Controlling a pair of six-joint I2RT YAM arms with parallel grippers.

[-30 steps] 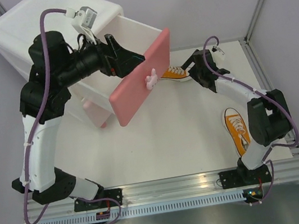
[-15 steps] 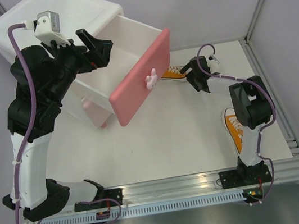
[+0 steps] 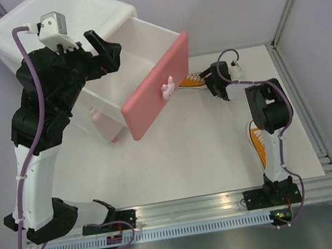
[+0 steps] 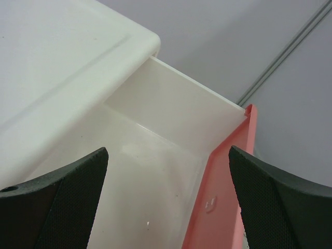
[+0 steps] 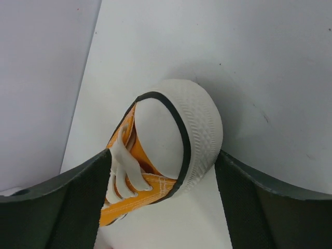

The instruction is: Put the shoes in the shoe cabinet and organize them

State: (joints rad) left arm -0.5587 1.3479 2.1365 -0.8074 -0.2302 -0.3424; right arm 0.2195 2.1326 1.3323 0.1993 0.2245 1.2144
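Starting nearest the bases, one orange shoe (image 3: pixel 257 139) lies loose on the table (image 3: pixel 190 158); farther out, the right gripper (image 5: pixel 162 161) straddles the second orange shoe (image 5: pixel 155 132) at its toe, spread wide (no grip yet). Farthest, the left gripper (image 4: pixel 168 154) hangs parted above the shoe cabinet's (image 3: pixel 103 8) pulled-out, seemingly bare drawer (image 4: pixel 155 176).

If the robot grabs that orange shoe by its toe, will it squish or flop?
The orange shoe has a thick white rubber toe, so that end probably stays firm in the right gripper. Its canvas sides and laces look soft and may sag. Held only by the toe, the heel might droop.
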